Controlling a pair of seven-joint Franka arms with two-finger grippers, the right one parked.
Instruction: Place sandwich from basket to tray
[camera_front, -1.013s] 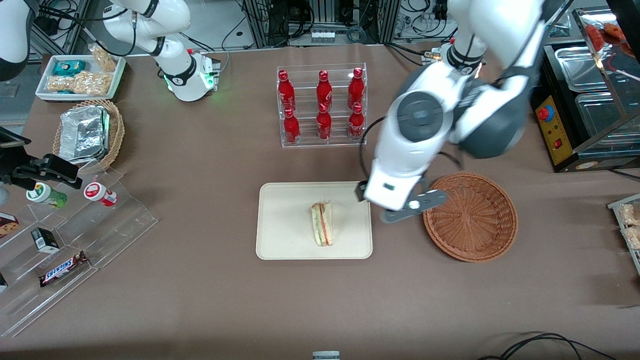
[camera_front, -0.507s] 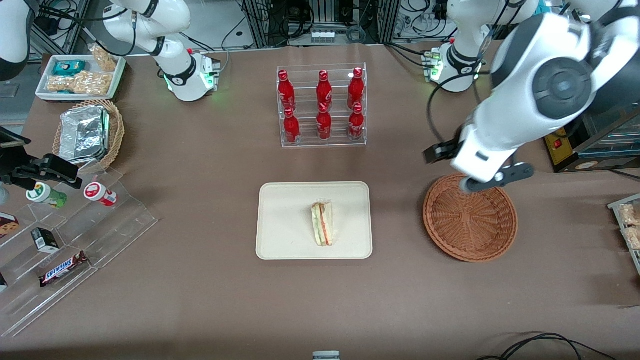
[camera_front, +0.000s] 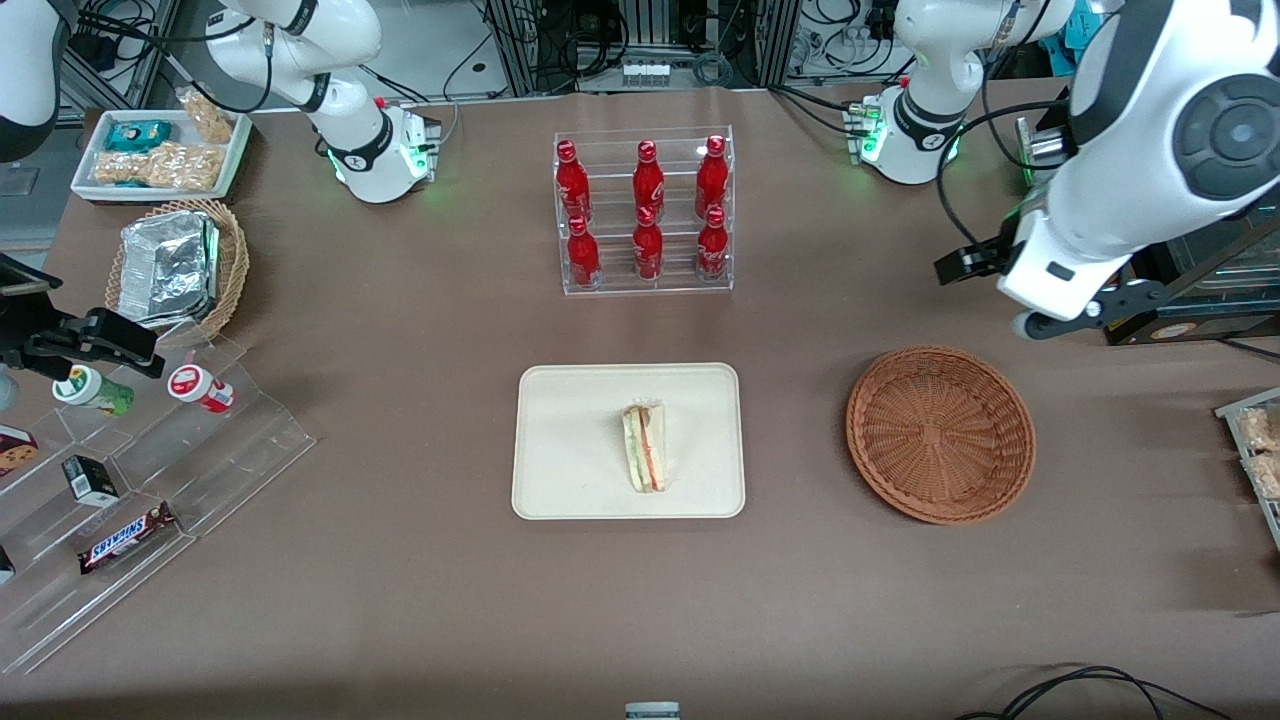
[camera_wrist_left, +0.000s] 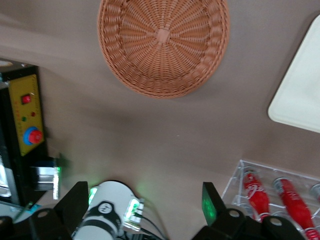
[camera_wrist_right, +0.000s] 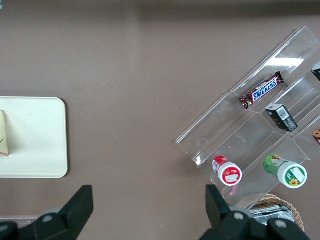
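The sandwich (camera_front: 645, 447) lies on the cream tray (camera_front: 570, 440), a wrapped wedge with a red filling stripe. The reddish-brown wicker basket (camera_front: 940, 432) beside the tray, toward the working arm's end, holds nothing. My left gripper (camera_wrist_left: 142, 202) is open with nothing between its black fingers (camera_wrist_left: 75, 200). It hangs high above the table, farther from the front camera than the basket (camera_wrist_left: 163, 42), and only a corner of the tray (camera_wrist_left: 300, 95) shows next to it. The left arm's wrist (camera_front: 1050, 270) does not cover the fingers in the front view.
A clear rack of red bottles (camera_front: 645, 210) stands farther from the front camera than the tray. A black and yellow control box (camera_front: 1105, 260) sits by the left arm. Toward the parked arm's end are a foil-filled tan basket (camera_front: 175, 265), a snack tray (camera_front: 160, 150) and acrylic shelves (camera_front: 150, 450).
The left arm has swung away from the tray's edge, passed over the basket, and risen toward the working arm's end of the table. The sandwich has stayed on the tray.
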